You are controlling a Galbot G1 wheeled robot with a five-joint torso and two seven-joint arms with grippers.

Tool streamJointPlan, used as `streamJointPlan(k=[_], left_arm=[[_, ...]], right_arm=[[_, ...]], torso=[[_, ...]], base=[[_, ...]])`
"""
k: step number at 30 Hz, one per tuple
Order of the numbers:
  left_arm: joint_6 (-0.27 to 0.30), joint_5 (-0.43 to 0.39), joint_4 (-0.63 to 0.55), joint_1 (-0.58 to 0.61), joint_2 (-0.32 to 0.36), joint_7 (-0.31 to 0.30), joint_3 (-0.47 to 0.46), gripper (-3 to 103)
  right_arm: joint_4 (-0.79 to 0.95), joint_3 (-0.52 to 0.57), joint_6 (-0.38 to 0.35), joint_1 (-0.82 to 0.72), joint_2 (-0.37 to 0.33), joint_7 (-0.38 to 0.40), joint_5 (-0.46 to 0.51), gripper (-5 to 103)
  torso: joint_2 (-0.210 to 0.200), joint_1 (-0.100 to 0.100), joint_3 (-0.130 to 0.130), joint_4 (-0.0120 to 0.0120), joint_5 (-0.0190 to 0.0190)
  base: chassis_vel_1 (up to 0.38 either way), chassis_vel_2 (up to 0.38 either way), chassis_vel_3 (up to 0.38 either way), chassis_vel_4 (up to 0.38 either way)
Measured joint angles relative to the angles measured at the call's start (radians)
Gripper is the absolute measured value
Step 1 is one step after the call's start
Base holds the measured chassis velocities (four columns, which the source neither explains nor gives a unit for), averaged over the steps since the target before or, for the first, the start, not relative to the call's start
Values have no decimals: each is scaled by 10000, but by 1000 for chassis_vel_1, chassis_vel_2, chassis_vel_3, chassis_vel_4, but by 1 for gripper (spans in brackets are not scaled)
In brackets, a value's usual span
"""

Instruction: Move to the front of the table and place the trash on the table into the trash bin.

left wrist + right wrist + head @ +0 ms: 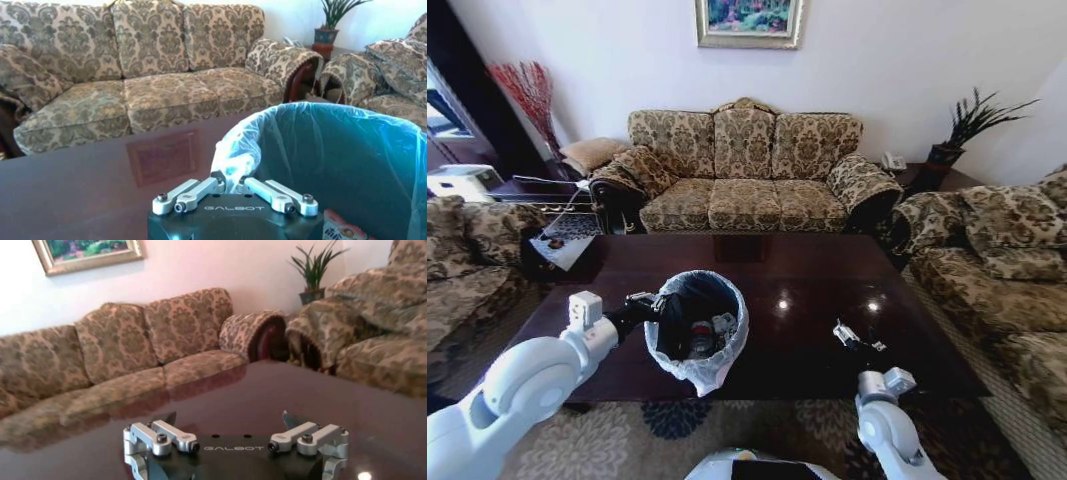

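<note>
Head view: bin [697, 330] on table [827, 330], trash [707, 335] inside, left gripper [652, 303] at rim; left wrist: fingers [200, 189] pinch the bag-lined rim, light and slippery, best held there; right wrist: right gripper [230, 432] spread, empty over table.

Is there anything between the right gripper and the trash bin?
Nothing visible. The right gripper hangs open over the bare table, and the stretch of tabletop between it and the trash bin, held by the left gripper, shows nothing on it.
</note>
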Motion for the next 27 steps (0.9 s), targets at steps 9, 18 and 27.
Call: streamJointPlan(k=[9,18,27], left_arm=[[-19,-65,53,-64,119,26,25,3],[-18,-81,21,44,116,12,-62,3],[-19,-127,-16,80,159,9,-108,3]], right_arm=[[-1891,-343,502,404,-105,-842,-988,100],[-2788,-738,208,1194,55,-1220,-1130,93],[-3272,-875,-179,1420,139,-1108,-1280,61]], torso=[[0,0,0,0,-1],[0,0,1,0,-5],[0,0,0,2,-4]], base=[[-99,-94,88,69],[23,42,-9,-13],[0,0,0,0]])
